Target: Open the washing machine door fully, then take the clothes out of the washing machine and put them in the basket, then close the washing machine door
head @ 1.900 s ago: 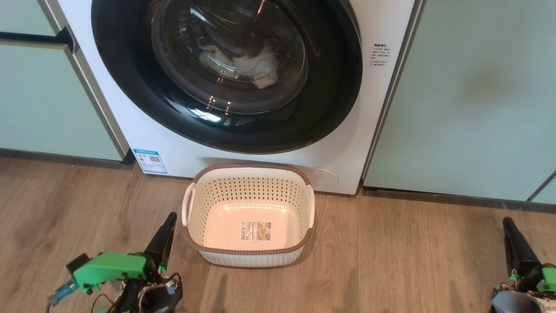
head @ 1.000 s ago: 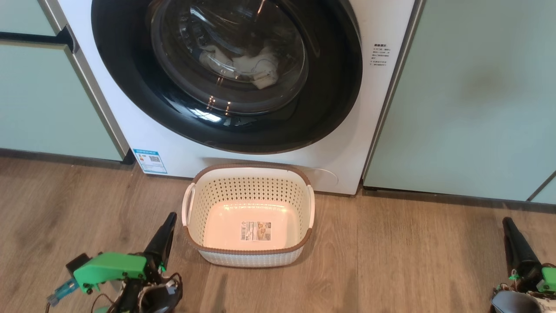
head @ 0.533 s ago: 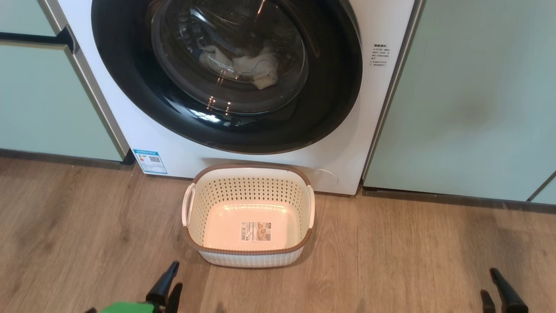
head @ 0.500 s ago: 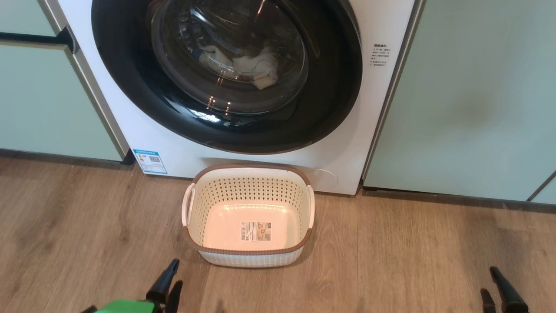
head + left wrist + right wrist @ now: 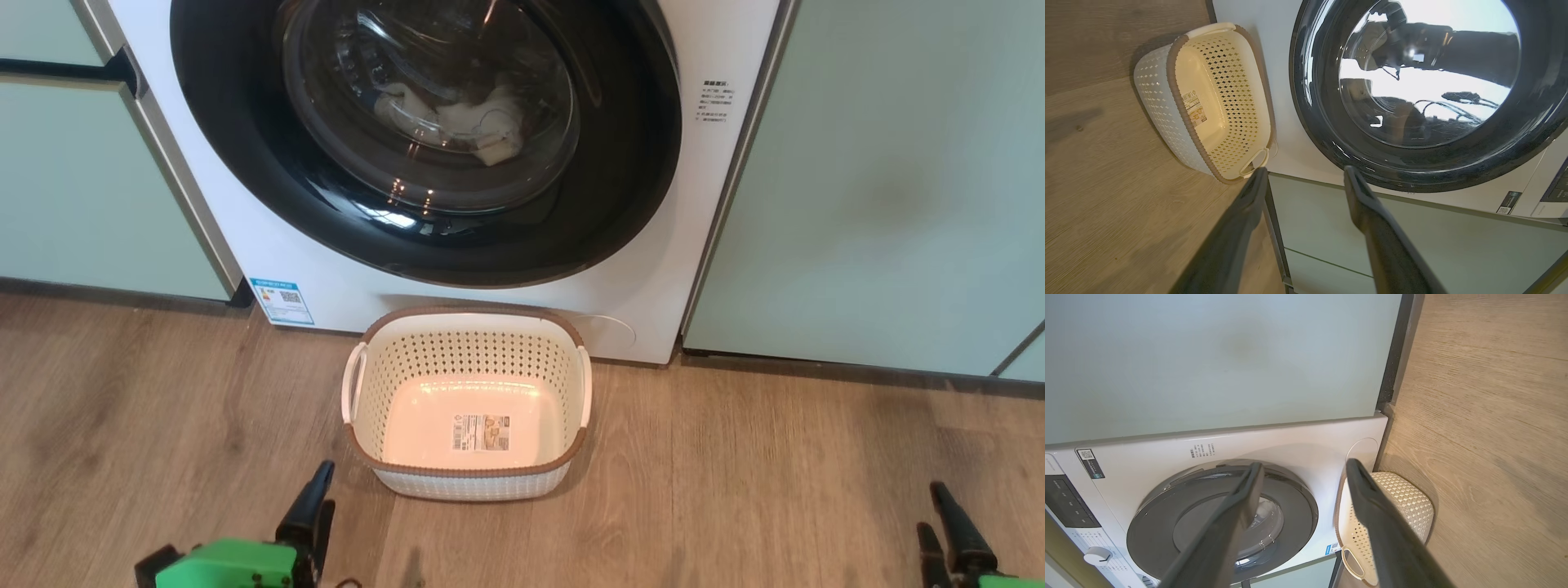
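The washing machine stands before me between pale green cabinets. Its door is shut flat against the front, so I judge I'm at the first step: opening it. The basket sits empty on the floor, just beside the machine's foot and below the door. The clothes lie in a pale heap inside the drum, behind the glass. My left gripper and right gripper are both spread wide and hold nothing, low and well apart from the door. Next I must reach up, catch the door's edge and swing it wide.
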{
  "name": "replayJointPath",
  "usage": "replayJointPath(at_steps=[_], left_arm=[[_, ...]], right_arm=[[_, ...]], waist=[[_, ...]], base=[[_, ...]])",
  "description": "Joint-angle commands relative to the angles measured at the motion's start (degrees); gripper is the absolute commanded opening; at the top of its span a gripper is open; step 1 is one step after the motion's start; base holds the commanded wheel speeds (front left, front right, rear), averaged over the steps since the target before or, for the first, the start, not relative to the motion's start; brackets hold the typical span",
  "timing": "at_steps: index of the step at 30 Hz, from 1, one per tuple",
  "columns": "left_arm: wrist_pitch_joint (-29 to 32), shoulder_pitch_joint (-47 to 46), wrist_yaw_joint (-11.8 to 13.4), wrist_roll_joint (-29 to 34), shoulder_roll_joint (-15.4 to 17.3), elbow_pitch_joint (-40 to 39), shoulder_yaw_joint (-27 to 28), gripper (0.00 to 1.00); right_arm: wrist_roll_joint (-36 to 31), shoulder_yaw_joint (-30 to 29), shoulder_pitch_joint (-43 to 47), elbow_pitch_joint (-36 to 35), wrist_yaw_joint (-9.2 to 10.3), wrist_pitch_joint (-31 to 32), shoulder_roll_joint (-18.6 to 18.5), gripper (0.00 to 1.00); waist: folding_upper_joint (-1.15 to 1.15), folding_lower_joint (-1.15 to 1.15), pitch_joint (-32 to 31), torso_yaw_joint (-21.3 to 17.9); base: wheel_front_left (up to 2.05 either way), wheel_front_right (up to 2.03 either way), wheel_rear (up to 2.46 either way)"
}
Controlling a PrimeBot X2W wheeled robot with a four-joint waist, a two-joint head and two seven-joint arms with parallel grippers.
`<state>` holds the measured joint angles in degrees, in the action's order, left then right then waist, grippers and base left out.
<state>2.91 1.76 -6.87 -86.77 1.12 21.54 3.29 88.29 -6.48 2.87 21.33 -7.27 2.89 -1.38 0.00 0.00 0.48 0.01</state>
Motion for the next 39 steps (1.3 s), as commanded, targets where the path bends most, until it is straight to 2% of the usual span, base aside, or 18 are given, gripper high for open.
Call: replayJointPath(at_steps=[1, 15, 30, 39], left_arm=[[-0.7, -3.6, -0.1, 1.4, 0.6, -2.1, 0.4, 1.00], [-2.9, -5.4, -0.2, 10.7, 0.8, -3.7, 1.0, 1.00], [-5.6, -7.8, -0.3, 22.5, 0.9, -5.4, 2.4, 1.00], [-7.1, -9.0, 0.6, 29.7, 1.0, -6.3, 3.0, 1.00]], right_arm=[[-1.2, 0.2, -3.7, -2.4, -0.05, -0.7, -0.3, 1.00], [-10.2, 0.7, -5.0, -4.8, -0.07, -2.9, -0.5, 1.00], [-26.0, 3.2, -6.5, -8.7, -0.10, -5.6, -0.6, 1.00], [-36.2, 5.1, -7.2, -10.3, -0.11, -7.1, -0.9, 1.00]], waist=[[0.00, 0.00, 0.0, 0.0], [0.00, 0.00, 0.2, 0.1], [0.00, 0.00, 0.6, 0.1], [0.00, 0.00, 0.8, 0.1]], base=[[0.00, 0.00, 0.00], [0.00, 0.00, 0.00], [0.00, 0.00, 0.00], [0.00, 0.00, 0.00]])
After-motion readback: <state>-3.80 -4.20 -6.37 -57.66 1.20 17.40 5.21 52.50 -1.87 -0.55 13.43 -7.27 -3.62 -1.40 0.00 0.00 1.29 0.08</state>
